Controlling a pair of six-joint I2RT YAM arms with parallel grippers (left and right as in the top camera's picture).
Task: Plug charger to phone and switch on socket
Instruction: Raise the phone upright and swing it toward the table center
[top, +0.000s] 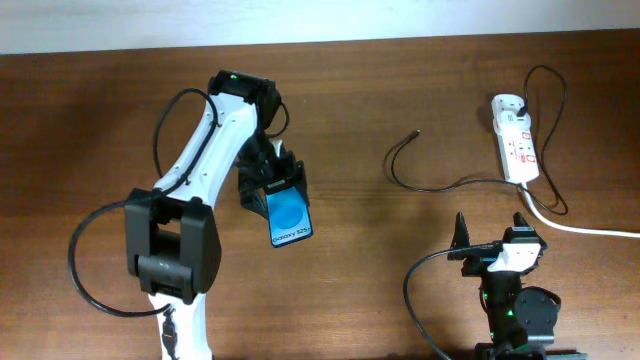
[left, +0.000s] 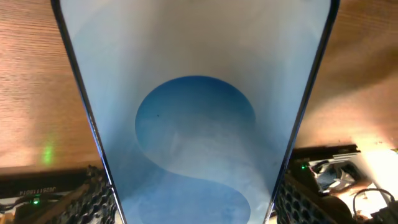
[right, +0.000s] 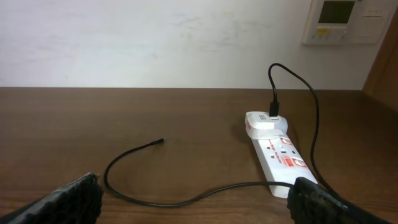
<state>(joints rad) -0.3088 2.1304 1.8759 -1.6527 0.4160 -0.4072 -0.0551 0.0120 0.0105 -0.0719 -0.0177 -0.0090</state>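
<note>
Your left gripper (top: 272, 190) pinches the phone (top: 291, 218), likely steadying its free end for plugging, while your right gripper (top: 491, 226) sits spread, free to fetch the charger (top: 393, 165).

Phone (top: 290, 218) left of centre over the counter (top: 100, 120), in the left gripper (top: 272, 195), charger (top: 393, 165) to its right, well apart, running right to the socket (top: 516, 140) at far right, right gripper (top: 492, 235) in front of both, near the front edge
</note>
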